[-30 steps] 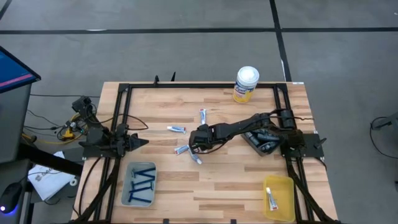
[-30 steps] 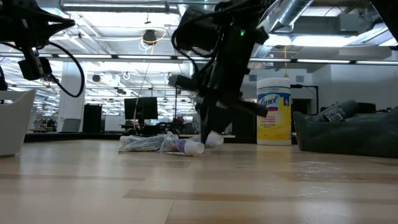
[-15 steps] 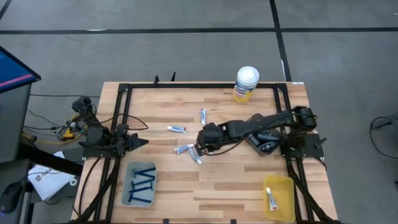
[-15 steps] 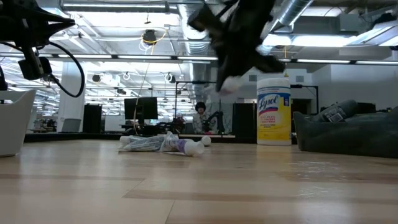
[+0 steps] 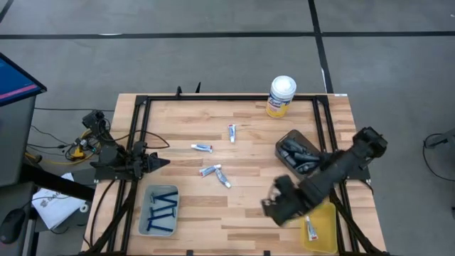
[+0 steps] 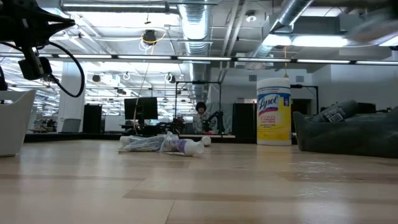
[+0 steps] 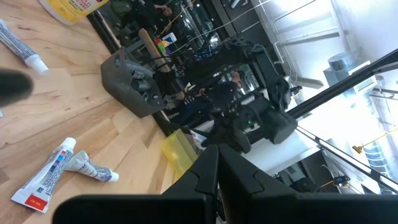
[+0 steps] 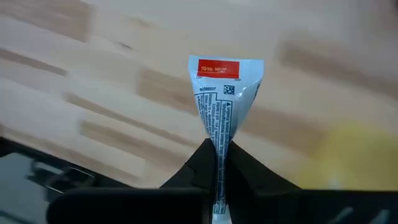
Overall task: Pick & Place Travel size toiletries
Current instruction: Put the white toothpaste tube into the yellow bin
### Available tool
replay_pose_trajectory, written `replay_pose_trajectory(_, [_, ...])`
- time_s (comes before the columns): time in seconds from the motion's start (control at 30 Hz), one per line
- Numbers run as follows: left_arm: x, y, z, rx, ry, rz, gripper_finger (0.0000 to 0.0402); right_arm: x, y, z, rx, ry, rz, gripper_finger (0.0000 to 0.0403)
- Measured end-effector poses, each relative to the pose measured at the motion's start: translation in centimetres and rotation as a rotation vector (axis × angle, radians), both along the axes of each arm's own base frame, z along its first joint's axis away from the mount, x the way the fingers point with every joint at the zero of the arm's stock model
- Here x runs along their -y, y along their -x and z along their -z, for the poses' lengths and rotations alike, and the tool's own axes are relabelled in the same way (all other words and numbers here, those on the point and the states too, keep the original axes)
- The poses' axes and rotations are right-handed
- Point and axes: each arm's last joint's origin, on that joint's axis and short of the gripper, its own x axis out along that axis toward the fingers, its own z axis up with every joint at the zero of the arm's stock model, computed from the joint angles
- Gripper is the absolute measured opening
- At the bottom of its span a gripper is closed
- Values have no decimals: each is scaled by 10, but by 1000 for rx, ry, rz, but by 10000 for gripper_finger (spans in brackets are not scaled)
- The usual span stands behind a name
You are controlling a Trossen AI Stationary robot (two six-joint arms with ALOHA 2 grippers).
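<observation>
My right gripper (image 5: 274, 207) hangs above the table's near right part, just left of the yellow tray (image 5: 325, 210), shut on a white tube (image 8: 222, 102) with blue print. Four more tubes lie mid-table (image 5: 201, 148) (image 5: 232, 132) (image 5: 216, 174), and one (image 5: 311, 227) lies in the yellow tray. Dark-blue razors (image 5: 163, 208) lie in the grey tray. Dark oval containers (image 5: 298, 152) fill the dark tray. My left gripper (image 5: 162, 163) waits shut at the table's left side. My right gripper pinches the tube's narrow part (image 8: 218, 144) between its two fingers, coming from above and pointing down. The tube runs on along the fingers' line, its flat crimped end with the red label (image 8: 225, 68) pointing at the table. It hangs clear of the wood.
A tall yellow canister with a white lid (image 5: 281, 95) stands at the far edge. The dark tray (image 5: 284, 144) sits at the right, behind the right arm. A black frame (image 5: 139, 114) borders the tabletop. Bare wood lies between the grey tray (image 5: 151, 198) and the yellow one.
My right gripper has lifted a tube off the pile at mid-table, risen out of the low view, and swung fast toward the table's near right corner, up to the yellow tray, rolling as it went. The other tubes stayed where they lay.
</observation>
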Motion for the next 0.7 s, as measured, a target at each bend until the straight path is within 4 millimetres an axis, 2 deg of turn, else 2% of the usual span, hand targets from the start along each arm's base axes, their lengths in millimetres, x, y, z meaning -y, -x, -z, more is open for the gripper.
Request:
replay_pose_trajectory(0.13, [0,0,0,0,0,0,1,-32,36,0,-59,-24,126,18])
replay_pose_trajectory(0.3, [0,0,0,0,0,0,1,-57,67,3,-240,-103,44,17])
replay_pose_trajectory(0.57, [0,0,0,0,0,0,1,-61,98,3,-449,-57,-5,19])
replay_pose_trajectory(0.7, [0,0,0,0,0,0,1,-60,100,2,-471,-40,-5,25])
